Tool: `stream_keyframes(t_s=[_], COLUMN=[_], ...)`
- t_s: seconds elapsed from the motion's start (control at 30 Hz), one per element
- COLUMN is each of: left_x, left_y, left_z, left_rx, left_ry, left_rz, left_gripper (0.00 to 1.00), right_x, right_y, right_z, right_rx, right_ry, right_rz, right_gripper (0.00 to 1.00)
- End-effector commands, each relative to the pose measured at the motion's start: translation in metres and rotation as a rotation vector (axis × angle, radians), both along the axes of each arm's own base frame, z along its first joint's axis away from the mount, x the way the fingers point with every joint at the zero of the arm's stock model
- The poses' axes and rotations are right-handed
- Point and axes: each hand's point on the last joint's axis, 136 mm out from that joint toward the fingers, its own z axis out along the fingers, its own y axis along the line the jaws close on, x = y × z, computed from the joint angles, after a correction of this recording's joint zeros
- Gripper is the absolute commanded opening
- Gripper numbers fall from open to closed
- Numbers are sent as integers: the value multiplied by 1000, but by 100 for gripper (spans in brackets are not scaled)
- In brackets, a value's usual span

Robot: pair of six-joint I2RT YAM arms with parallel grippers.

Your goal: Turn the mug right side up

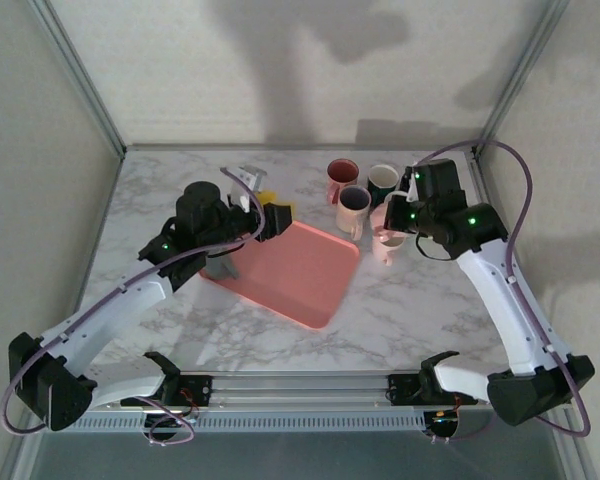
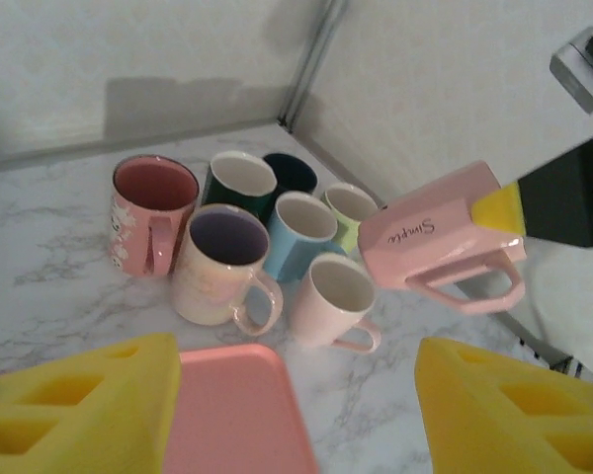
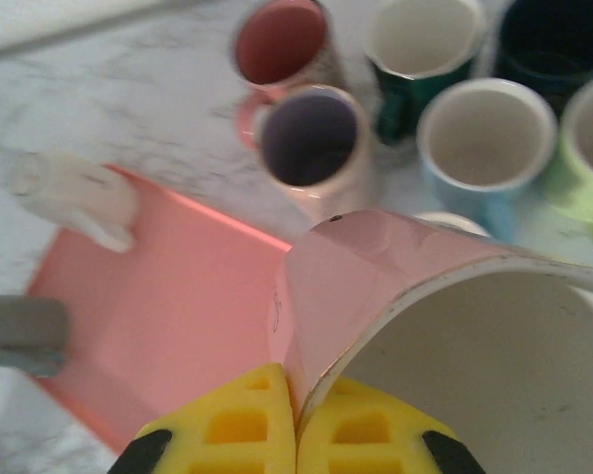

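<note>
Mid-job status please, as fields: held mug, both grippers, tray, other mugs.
held: pink mug, lifted, roughly on its side, handle down, not yet upright
right gripper: shut on the pink mug's rim
left gripper: open, holding nothing, over the tray's corner
tray: pink tray, mid-table
others: upright mugs clustered beyond the tray, beside the held one

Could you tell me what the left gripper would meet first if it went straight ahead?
The left gripper would probably meet the pale pink mug first, past the pink tray's corner; depth is unclear.
</note>
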Motion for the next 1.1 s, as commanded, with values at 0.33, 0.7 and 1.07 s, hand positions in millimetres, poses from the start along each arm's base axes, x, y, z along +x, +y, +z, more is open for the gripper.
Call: stream_keyframes(t_s=[0.33, 0.7, 1.07], left_x=[-11, -2, 0], left_y=[-31, -29, -22], left_z=[-24, -39, -45], left_rx=[122, 166, 192], left_ry=[6, -13, -20], left_rz=[-259, -234, -199], left_gripper=[66, 66, 68], right_x=[21, 39, 55], right_y=[-103, -116, -115], right_z=[-34, -106, -145], right_rx=[-206, -121, -114], right_ry=[144, 312, 383], right_rz=[-341, -432, -464], right_gripper=[0, 0, 0])
